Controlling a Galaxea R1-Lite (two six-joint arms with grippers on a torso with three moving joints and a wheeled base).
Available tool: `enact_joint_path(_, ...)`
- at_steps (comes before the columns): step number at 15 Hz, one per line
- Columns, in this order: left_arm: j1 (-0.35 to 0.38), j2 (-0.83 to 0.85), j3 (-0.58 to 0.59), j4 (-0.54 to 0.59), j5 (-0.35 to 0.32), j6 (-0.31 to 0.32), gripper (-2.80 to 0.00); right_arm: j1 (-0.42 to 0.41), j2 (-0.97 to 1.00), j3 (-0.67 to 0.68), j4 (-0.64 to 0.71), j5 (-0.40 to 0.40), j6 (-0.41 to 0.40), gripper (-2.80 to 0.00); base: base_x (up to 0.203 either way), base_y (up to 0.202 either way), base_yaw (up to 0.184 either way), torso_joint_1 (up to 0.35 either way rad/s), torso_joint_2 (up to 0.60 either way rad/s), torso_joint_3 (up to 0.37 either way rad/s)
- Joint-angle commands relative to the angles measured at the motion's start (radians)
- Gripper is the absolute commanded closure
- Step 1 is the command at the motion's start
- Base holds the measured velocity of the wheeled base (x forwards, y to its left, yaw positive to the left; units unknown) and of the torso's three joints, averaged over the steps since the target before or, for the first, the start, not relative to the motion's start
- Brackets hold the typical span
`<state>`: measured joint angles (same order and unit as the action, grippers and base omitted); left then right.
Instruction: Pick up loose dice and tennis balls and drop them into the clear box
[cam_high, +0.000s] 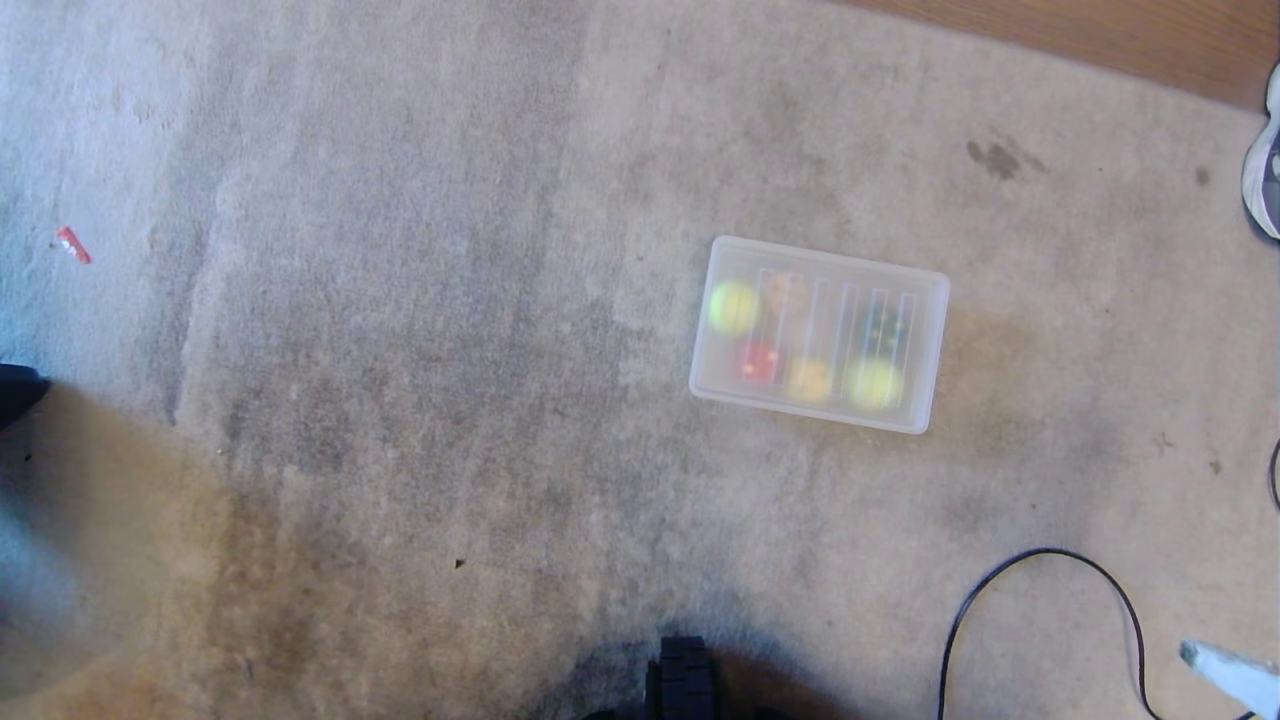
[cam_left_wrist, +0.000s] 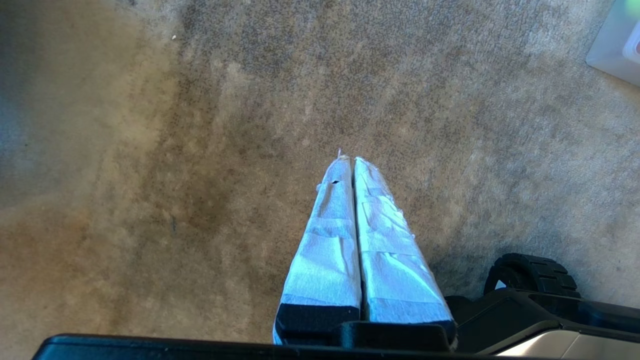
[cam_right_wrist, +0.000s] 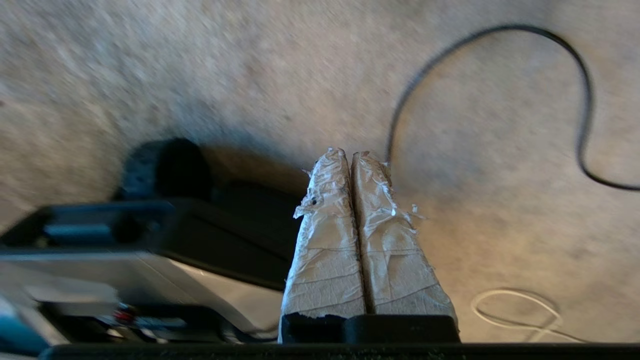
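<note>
Carpet (cam_high: 400, 350) fills my view, grey and stained, with a strip of wooden floor (cam_high: 1100, 30) at the far right corner. On it, ahead of me and a little to my right, lies the clear box (cam_high: 930, 340), covered by a translucent ribbed lid (cam_high: 825, 255). Through the lid I see blurred shapes: two tennis balls, one (cam_high: 733, 306) at the left end and one (cam_high: 874, 383) near the right end, and the dice: a red one (cam_high: 758, 362), a yellow one (cam_high: 809, 380), a beige one (cam_high: 787, 291) and a dark green one (cam_high: 884, 328). All six sit inside the box; nothing of the task lies loose on the carpet.

My left end effector (cam_left_wrist: 348, 159) hangs over bare carpet, its taped fingers (cam_left_wrist: 325, 240) pressed together and empty, a corner of the box well off to one side. My right end effector (cam_right_wrist: 348, 152) is likewise closed on nothing, low at my right side, near a black cable (cam_high: 1040, 555) looping on the carpet. A small red scrap (cam_high: 72, 245) lies far to my left.
</note>
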<state>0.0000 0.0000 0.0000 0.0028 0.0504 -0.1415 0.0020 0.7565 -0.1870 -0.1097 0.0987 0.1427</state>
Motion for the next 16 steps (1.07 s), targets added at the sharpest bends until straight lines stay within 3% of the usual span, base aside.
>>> enact_joint_path(1, 0.0, 0.0, 0.0, 0.0, 0.0, -0.001, 0.0, -0.013, -0.201, 0.033, 0.064, -0.004, -0.017, 0.0, 0.0, 0.0, 0.0, 0.0, 0.0, 0.0)
enact_joint_path(4, 0.0, 0.0, 0.0, 0.0, 0.002, -0.001, 0.0, -0.025, -0.427, 0.099, 0.152, -0.019, -0.045, 0.0, 0.0, 0.0, 0.0, 0.0, 0.0, 0.0)
enact_joint_path(9, 0.0, 0.0, 0.0, 0.0, 0.002, -0.001, 0.0, -0.017, -0.663, 0.141, 0.185, -0.136, -0.068, 0.0, 0.0, 0.0, 0.0, 0.0, 0.0, 0.0)
enact_joint_path(16, 0.0, 0.0, 0.0, 0.0, 0.0, -0.001, 0.0, -0.011, -0.756, 0.158, 0.185, -0.125, -0.121, 0.0, 0.0, 0.0, 0.0, 0.0, 0.0, 0.0)
